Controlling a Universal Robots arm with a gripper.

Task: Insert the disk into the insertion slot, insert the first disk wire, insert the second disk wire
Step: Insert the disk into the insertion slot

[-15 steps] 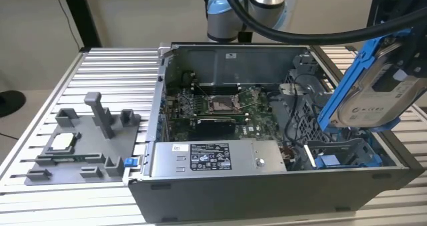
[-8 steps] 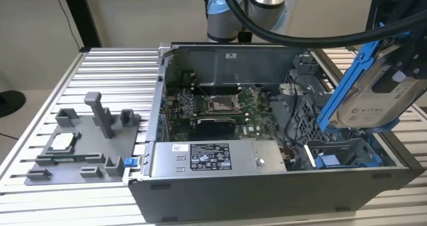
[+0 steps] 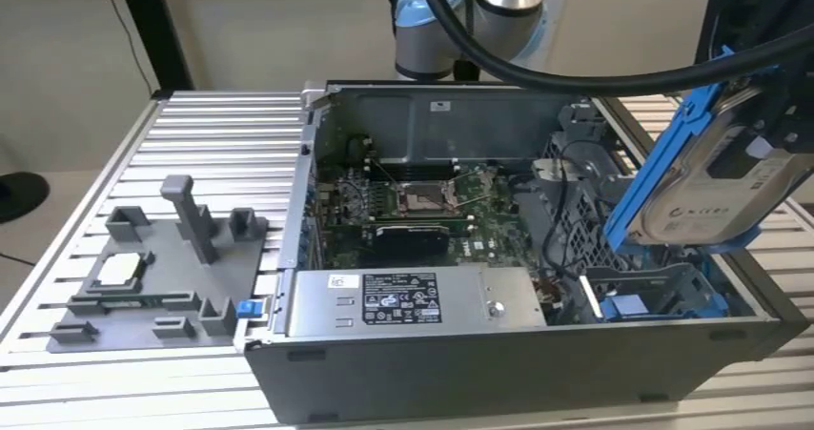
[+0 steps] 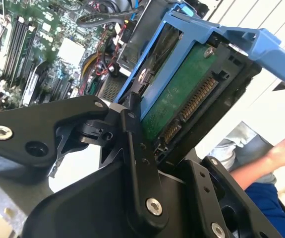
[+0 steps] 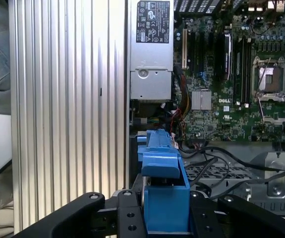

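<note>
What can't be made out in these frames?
Insertion slot: exterior view, far side behind the held disk.
Disk's label face: first wrist view, edge-on, covered by its blue carrier.
Disk wires: first wrist view, not distinguishable among the tangled cables.
Person's hand: second wrist view, cut by the edge.

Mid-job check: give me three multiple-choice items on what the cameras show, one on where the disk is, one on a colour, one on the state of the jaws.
1. Where is the disk? A in the slot; B in the air over the open case; C on the table.
2. Its frame is: A blue; B red; C yellow.
3. The jaws are: A open; B shut on a cable; C shut on the disk.
Answers: 1 B, it hangs tilted over the case's end at the exterior view's right. 2 A, blue plastic wraps it. 3 C, black fingers press its sides in the second wrist view.
</note>
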